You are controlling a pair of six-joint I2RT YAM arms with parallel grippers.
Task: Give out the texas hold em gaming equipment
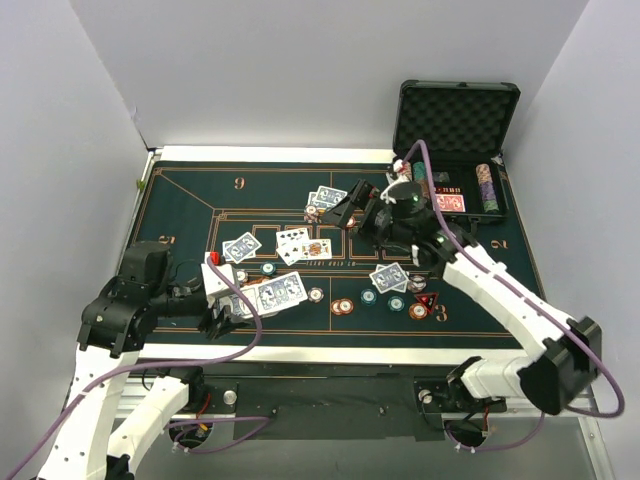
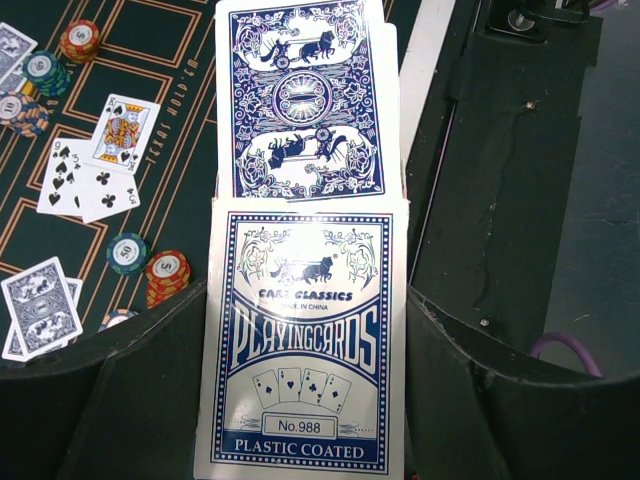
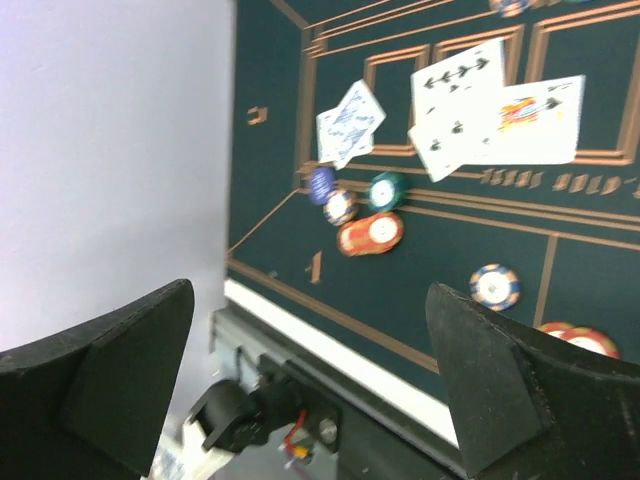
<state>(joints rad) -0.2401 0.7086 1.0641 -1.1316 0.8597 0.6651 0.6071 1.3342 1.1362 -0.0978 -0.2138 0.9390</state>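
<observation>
Cards [image 1: 292, 241] and chips [image 1: 343, 306] lie spread across the green felt [image 1: 200, 200], the job seemingly well along; the left gripper [image 2: 305, 295] clamps the undealt blue card pack [image 2: 300, 420], the right gripper [image 3: 308, 300] gapes empty

I saw white links and black joints on my left arm [image 1: 75, 425] and right arm [image 1: 500, 290], a purple cable [image 1: 258, 318] looping along each. Both wrist views showed chunky matte-black gripper fingers [image 3: 110, 380].
</observation>
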